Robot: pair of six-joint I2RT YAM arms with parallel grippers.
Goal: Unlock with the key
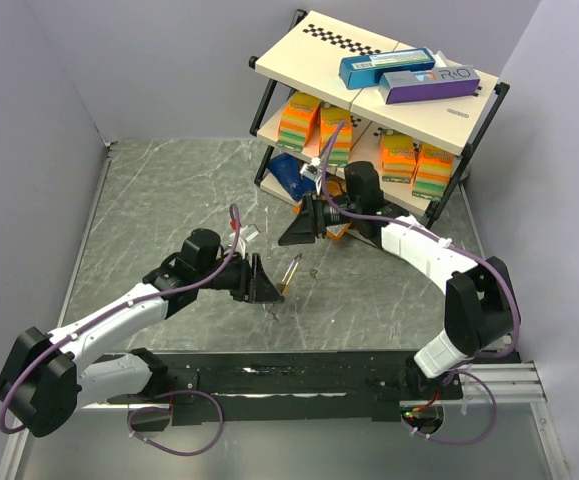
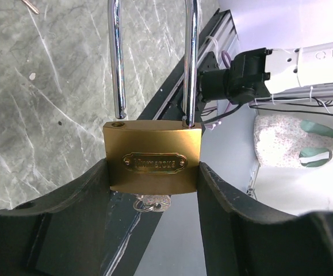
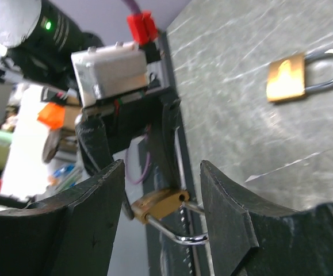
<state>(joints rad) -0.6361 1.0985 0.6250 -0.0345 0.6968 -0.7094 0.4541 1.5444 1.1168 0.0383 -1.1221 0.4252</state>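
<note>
While your left jaws clamp the smooth brass padlock (image 2: pixel 153 155) by its narrow edges, one leg of its long chrome shackle (image 2: pixel 190 57) out of its hole, the key (image 2: pixel 31 6) lies flat on the marbled grey worktop (image 2: pixel 51 103) just beyond that shackle. It is a thin brownish sliver, its long axis slanting across the padlock's; you cannot tell which end leads. Your right jaws stand apart, empty, near the padlock.

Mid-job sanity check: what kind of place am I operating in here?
Likely a robotics lab test cell: plain lavender walls box in a grey marble-patterned tabletop, and a black-framed shelf rack carries a checkerboard strip and stacked orange boxes.
</note>
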